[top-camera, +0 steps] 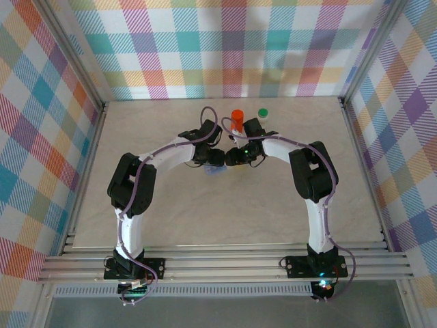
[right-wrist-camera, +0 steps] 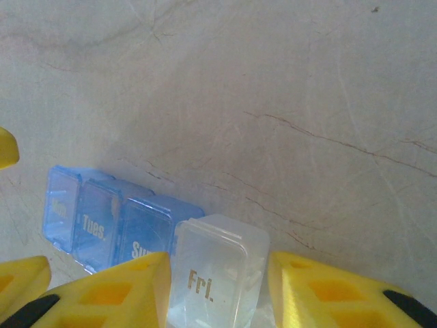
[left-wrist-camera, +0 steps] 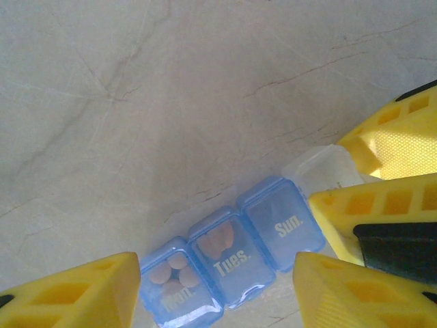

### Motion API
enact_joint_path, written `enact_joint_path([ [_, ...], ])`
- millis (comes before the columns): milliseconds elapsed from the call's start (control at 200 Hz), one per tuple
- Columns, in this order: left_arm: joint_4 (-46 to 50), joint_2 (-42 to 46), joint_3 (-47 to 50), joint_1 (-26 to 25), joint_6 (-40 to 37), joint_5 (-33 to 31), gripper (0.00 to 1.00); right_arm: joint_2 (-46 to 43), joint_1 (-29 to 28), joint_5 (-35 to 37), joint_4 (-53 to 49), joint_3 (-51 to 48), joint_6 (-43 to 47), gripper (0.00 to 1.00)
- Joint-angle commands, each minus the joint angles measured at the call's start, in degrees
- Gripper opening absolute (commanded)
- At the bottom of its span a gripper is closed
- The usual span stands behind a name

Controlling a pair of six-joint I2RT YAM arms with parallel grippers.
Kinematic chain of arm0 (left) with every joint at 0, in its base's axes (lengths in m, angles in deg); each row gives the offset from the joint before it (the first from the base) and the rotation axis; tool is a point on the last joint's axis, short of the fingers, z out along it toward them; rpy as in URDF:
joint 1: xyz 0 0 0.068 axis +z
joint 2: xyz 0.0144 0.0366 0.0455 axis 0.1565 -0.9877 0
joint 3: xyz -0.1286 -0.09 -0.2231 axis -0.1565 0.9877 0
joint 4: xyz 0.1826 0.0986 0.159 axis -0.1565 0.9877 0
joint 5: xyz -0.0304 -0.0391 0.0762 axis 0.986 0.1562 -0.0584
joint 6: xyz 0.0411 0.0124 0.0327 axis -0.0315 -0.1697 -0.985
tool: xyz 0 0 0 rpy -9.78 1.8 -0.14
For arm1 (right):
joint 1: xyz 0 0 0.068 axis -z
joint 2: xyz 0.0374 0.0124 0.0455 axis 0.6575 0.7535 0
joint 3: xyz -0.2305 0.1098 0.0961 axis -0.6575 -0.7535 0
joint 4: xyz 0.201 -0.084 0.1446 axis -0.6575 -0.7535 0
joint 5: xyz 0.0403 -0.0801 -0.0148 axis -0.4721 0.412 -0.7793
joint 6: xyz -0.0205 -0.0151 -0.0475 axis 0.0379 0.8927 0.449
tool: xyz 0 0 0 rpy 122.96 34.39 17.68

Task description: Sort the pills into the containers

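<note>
The containers are the lidded compartments of a pill-box strip (left-wrist-camera: 283,229) lying flat on the table, with all visible lids shut. Tan-orange pills (left-wrist-camera: 174,272) lie in the "Mon." cell, and more sit in the "Tues." cell (left-wrist-camera: 220,240). The "Sun." cell looks empty. My left gripper (left-wrist-camera: 217,277) stands open just above the blue cells, its yellow fingers (left-wrist-camera: 75,297) spread to either side. My right gripper (right-wrist-camera: 218,277) is shut on the clear "Fri." cell (right-wrist-camera: 212,266) at the strip's end. From above, both grippers (top-camera: 222,158) meet over the strip (top-camera: 216,171).
An orange bottle (top-camera: 237,119) and a white green-capped bottle (top-camera: 263,114) stand just behind the right gripper. The right gripper's yellow fingers (left-wrist-camera: 392,140) crowd the right side of the left wrist view. Bare marbled table (top-camera: 205,219) lies in front, with checked walls around it.
</note>
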Motion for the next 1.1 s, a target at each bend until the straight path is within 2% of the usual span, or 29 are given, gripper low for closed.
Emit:
enact_joint_path([
  [0,2.81,-0.17,-0.46,-0.41,-1.29,-1.66,0.62,2.13,0.38,0.35,-1.43,-1.11,0.62,0.42],
  [460,3.13,-2.5,1.06,-0.4,-1.07,0.0,0.59,2.13,0.38,0.36,-1.61,-1.46,0.71,0.42],
  [830,5.14,-5.01,1.82,-0.41,-0.83,-2.63,0.55,2.09,0.51,0.47,-1.48,-2.07,0.92,0.42],
  [1095,3.89,-4.53,7.99,-0.07,0.22,-1.71,0.54,1.6,0.82,0.38,-1.18,-2.95,0.24,0.42],
])
